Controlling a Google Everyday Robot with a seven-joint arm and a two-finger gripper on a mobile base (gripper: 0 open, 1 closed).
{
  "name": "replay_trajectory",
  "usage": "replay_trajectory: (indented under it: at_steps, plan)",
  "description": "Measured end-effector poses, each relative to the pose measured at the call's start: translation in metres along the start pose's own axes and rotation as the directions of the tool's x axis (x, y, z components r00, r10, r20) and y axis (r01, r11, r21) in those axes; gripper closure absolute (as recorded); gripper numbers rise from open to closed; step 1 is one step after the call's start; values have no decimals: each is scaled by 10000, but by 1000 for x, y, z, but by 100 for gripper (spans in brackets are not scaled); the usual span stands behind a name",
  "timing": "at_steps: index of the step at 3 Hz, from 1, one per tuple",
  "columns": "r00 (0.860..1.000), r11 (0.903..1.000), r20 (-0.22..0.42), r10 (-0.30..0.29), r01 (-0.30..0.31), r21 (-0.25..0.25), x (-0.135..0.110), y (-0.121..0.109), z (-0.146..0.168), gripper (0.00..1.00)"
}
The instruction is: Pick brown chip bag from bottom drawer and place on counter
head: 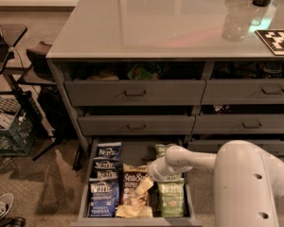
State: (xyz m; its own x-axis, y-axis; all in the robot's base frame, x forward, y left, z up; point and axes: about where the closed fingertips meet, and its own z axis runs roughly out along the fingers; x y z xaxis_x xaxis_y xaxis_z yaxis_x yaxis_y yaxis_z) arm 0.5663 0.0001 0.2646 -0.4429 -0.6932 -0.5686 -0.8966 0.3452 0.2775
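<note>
The brown chip bag (133,192) lies in the middle of the open bottom drawer (85,189), between blue Kettle bags (104,182) on its left and green Kettle bags (171,196) on its right. My gripper (146,185) reaches down from the white arm (194,161) and is still above the brown bag. The glossy light-grey counter (151,20) tops the cabinet above.
Two handled grey drawers (135,92) stand slightly open above the bottom one. A clear cup (235,22) and a black-and-white marker tile (279,40) sit on the counter at the right. A dark wire crate (9,126) and chair legs stand at the left.
</note>
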Motion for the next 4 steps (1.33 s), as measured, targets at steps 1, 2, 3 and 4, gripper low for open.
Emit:
replay_trajectory:
  at_steps: [1,2,3,4]
  plan:
    - [10000,10000,0,0,0,-1,0,0,0,0]
    - [9972,9979,-381,648,-646,68,20,-17,22,0]
    - [9896,9926,-770,1214,-1206,143,47,-36,64,0]
    - [9896,9947,-1066,965,-920,464,52,-37,100,0]
